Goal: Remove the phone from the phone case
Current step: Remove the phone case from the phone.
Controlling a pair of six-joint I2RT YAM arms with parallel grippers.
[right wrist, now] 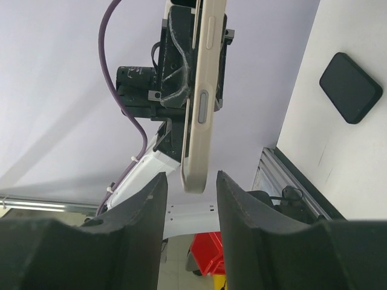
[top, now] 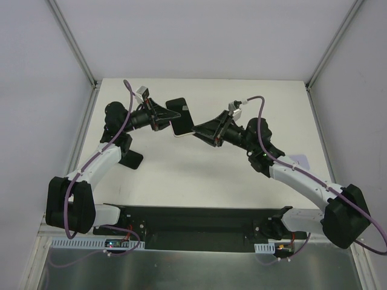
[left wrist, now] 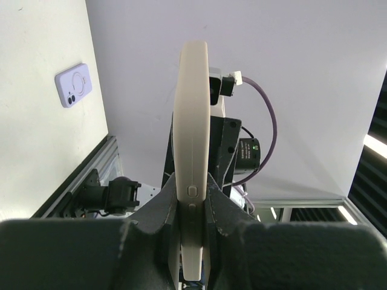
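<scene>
Left gripper clamps the cream phone edge-on; right gripper stands open around its free end.

No text, brand, number or sign can be read in any of the views. On the phone case, which lies on the table, a ring mark is seen, but no letters can be made out on it. On the edge of the phone only plain buttons without marking are shown. Small pale marks and a green dot are seen on the black cylinder behind it, but they are too small to be read.
</scene>
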